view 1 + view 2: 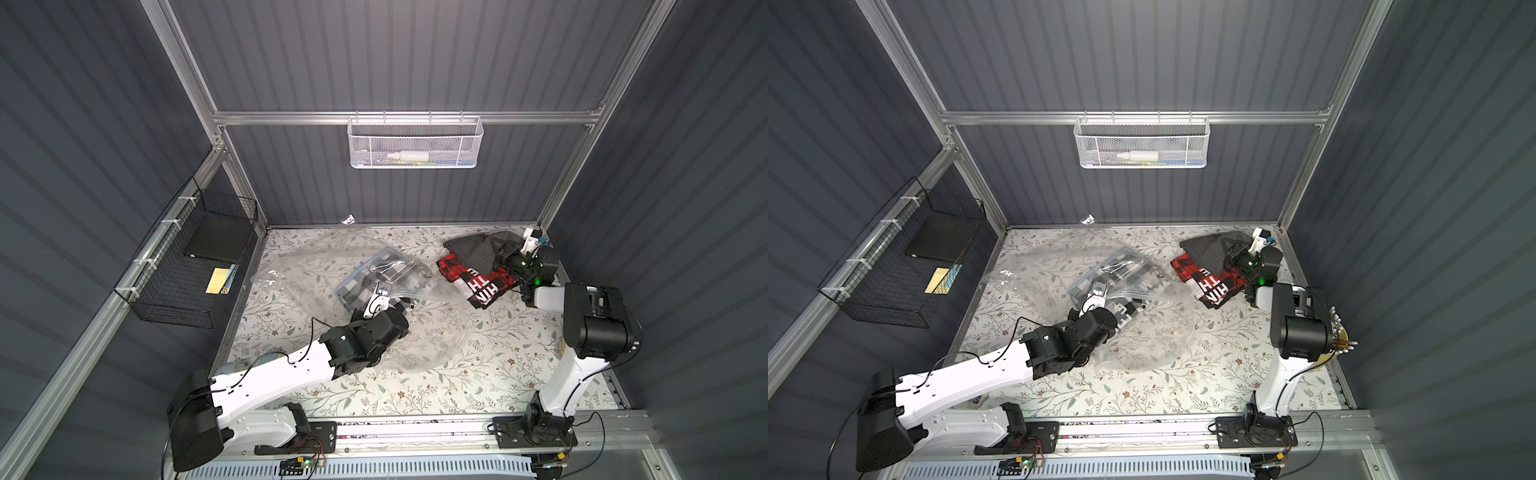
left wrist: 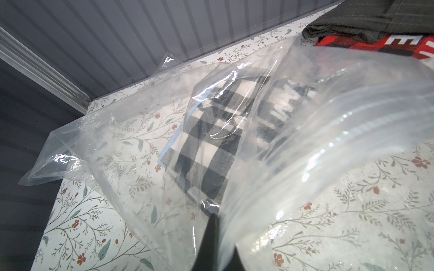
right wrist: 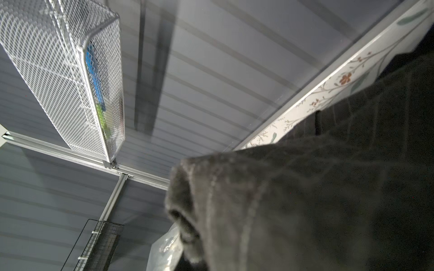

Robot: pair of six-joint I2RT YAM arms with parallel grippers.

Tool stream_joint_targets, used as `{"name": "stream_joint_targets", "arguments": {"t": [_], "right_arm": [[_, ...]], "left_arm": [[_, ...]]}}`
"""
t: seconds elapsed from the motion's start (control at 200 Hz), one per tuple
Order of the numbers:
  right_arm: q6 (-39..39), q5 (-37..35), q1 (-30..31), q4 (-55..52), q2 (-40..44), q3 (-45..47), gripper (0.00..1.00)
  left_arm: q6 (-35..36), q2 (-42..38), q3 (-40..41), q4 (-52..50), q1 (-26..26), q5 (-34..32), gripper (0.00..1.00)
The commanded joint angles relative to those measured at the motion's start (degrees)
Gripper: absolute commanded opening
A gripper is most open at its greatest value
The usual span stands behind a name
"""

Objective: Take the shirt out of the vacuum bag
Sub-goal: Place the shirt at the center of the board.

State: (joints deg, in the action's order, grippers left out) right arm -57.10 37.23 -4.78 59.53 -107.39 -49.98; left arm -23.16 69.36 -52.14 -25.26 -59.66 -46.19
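Left gripper is pinching the bag's mouth edge, holding it raised; the checked shirt is lying inside, not yet out. Right gripper is pinching a grey shirt atop the red shirt; next, I judge, it needs releasing and reaching in.

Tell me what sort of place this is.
Probably an enclosed robot test cell, not a home: grey ribbed wall panels on a silver aluminium frame, two white-and-black robot arms mounted on a front metal rail, and a floral-print tabletop.
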Motion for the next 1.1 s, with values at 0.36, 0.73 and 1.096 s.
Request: {"name": "stream_joint_targets", "arguments": {"t": [0.36, 0.73, 1.096], "right_arm": [[6.6, -7.1, 2.9, 0.8, 8.4, 12.0, 0.49], [14.1, -15.1, 9.2, -5.8, 16.1, 16.5, 0.67], [14.6, -15.7, 11.6, -10.7, 11.6, 12.2, 0.44]], "left_arm": [[0.2, -1.3, 0.6, -1.0, -0.1, -0.4, 0.00], [0.2, -1.4, 0.9, -0.7, -0.1, -0.1, 0.00], [0.1, -1.9, 1.0, -1.0, -0.1, -0.1, 0.00]]}}
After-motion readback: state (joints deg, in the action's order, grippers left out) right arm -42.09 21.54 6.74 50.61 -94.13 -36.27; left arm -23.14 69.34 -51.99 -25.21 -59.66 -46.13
